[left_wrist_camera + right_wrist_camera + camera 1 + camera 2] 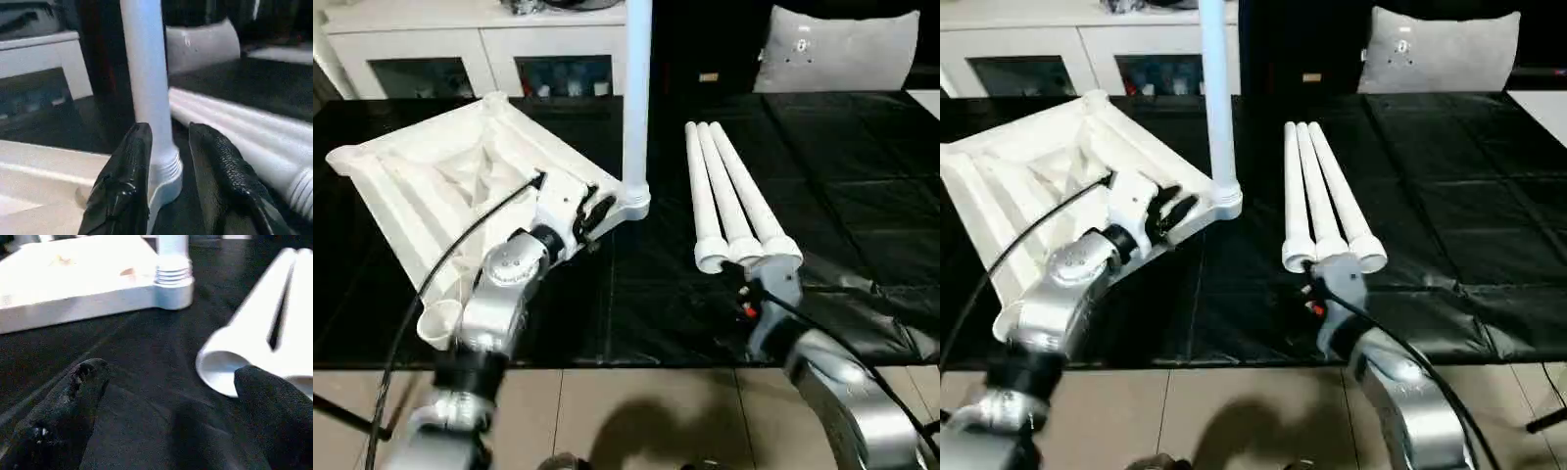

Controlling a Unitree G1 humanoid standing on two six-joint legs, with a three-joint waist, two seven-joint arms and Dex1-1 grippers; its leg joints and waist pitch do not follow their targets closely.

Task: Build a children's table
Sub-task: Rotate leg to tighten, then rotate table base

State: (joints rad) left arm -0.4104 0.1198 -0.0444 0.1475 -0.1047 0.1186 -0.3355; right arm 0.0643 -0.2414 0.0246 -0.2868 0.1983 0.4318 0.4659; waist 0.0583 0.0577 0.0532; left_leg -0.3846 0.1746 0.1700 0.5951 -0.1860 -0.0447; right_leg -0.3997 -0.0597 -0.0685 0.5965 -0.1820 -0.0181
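The white table panel (421, 176) lay underside up at the left of the black-covered tabletop (862, 176), its ribs exposed. It lay flat, with one corner pointing toward the cabinets. It read as a rigid, light moulded plastic part with smooth faces likely to slip. The ribs and edge flange offered the surest hold.

The left hand (597, 211) rested at the panel's edge, just short of the corner socket (631, 204). In the left wrist view its fingers (139, 147) stood a little apart, with the base of the fitted leg (636, 98) seen between them. The hand appeared to hold nothing. Whether a finger touched the panel edge could not be confirmed from these views.

The fitted leg stood upright in that socket and rose out of frame. As a long, hollow tube it would lever strongly on the socket if pushed high up. Force was best applied near its ribbed base.

Three loose legs (729, 186) lay side by side, touching, in the middle of the tabletop, open ends toward the robot. These were light, stiff and apt to roll. A grip around the thick end was judged most secure.

The right hand (171, 382) sat just before those open ends, fingers spread wide and empty.
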